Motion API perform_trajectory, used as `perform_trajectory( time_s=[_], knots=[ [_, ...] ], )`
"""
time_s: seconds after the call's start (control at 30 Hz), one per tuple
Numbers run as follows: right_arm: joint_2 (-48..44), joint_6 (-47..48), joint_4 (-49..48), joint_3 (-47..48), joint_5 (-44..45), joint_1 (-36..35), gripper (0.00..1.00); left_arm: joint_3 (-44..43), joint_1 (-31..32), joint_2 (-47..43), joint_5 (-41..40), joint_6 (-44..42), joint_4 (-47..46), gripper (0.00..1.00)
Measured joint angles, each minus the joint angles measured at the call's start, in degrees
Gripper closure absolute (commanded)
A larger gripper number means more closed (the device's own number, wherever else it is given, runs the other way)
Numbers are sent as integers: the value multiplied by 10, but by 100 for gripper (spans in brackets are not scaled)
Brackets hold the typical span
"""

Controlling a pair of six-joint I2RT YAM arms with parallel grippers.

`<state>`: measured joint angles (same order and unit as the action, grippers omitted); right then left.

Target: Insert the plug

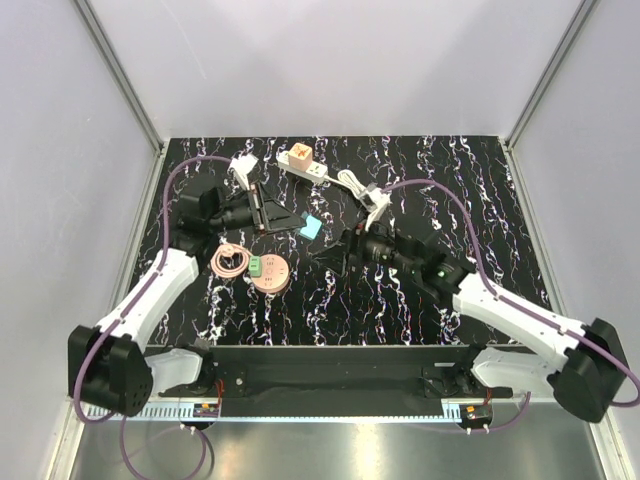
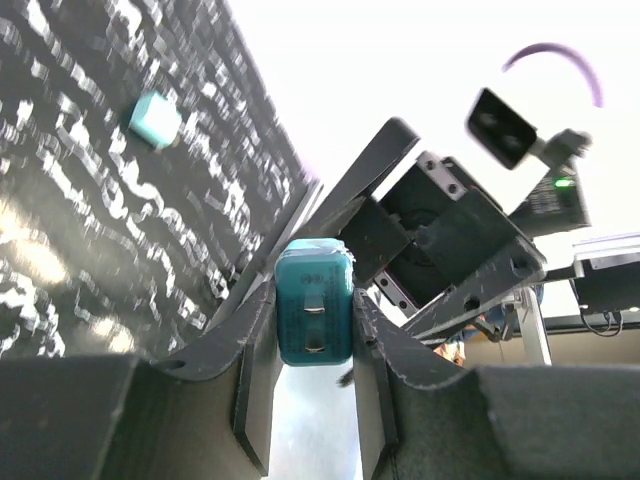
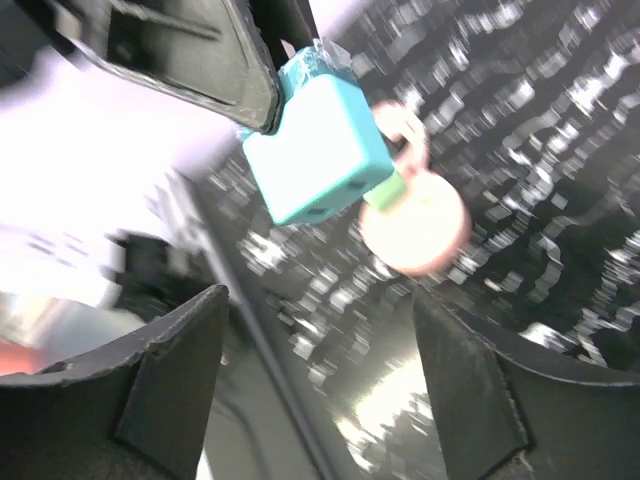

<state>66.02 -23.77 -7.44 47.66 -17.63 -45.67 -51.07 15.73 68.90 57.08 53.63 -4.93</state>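
Observation:
A teal plug [image 2: 313,325] sits between the fingers of my left gripper [image 2: 315,290], its two metal prongs facing the wrist camera. From above, the plug [image 1: 311,227] hangs at the tip of the left gripper [image 1: 297,221], above the middle of the table. My right gripper [image 1: 333,258] stands open just right of it with nothing between its fingers. In the right wrist view the plug [image 3: 315,150] is held up beyond the right gripper [image 3: 320,340], clear of both fingers. A white power strip [image 1: 303,164] lies at the back centre.
A pink disc [image 1: 268,271] with a green block [image 1: 256,266] and a pink ring [image 1: 229,261] lie left of centre. The strip's white cable [image 1: 350,181] runs right to a white piece [image 1: 376,200]. A small teal object [image 2: 155,120] lies on the table.

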Motion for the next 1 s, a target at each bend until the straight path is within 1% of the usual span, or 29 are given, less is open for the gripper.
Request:
perform_trajectory(
  time_s=[0.07, 0.1, 0.2, 0.37, 0.5, 0.57, 0.8, 1.0],
  knots=[
    [-23, -46, -40, -18, 0, 2, 25, 2, -3, -16, -3, 18, -28, 100],
    [-28, -61, -53, -19, -1, 2, 29, 3, -3, -23, -3, 27, -46, 100],
    [-28, -120, -110, -19, -1, 2, 35, 18, -3, -37, -3, 64, -113, 100],
    [-1, -228, -225, -37, 3, 3, 42, 54, -3, -45, -5, 127, -210, 100],
    [26, -285, -298, -56, 8, 3, 48, 61, -3, -52, -5, 155, -246, 100],
    [38, -300, -324, -56, 9, 3, 51, 61, -3, -59, -8, 160, -257, 100],
    [44, -316, -393, -57, 19, 3, 52, 66, -4, -66, -12, 176, -283, 100],
    [52, -318, -417, -63, 21, 4, 61, 75, -4, -66, -12, 193, -310, 100]
  ],
)
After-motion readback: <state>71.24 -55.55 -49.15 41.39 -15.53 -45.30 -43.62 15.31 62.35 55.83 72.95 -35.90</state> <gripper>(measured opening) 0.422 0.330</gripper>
